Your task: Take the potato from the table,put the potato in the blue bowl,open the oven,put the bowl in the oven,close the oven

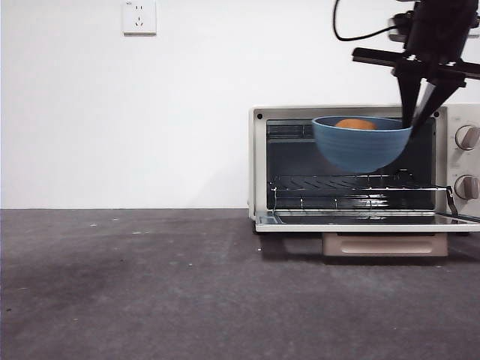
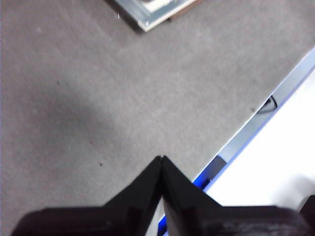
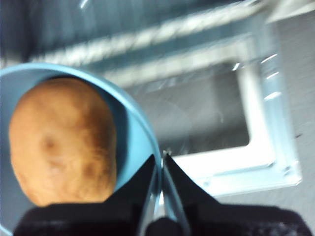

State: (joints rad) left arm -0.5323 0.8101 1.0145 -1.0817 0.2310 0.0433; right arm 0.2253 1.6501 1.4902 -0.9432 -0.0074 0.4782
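You see the right gripper point(image 1: 420, 118) coming down from the top right corner of the front view, its jaws pinching the right rim of the bowl point(image 1: 361, 142). The bowl hangs in the air in front of the oven point(image 1: 360, 169) cavity, above the wire rack point(image 1: 352, 184) and clear of it, tilted slightly. The potato point(image 1: 355, 124) lies inside the bowl, its top just showing over the rim. In the right wrist view you find the potato point(image 3: 61, 142) filling much of the bowl point(image 3: 135, 137), with the gripper point(image 3: 161, 160) closed on the rim.

The oven door point(image 1: 367, 221) lies open and flat, its handle point(image 1: 384, 244) below the front edge; two knobs point(image 1: 468, 137) sit on the right panel.

The left gripper point(image 2: 162, 160) hovers over the bare table point(image 2: 98, 98), jaws pressed together, holding nothing. A wall socket point(image 1: 139, 16) is at upper left.
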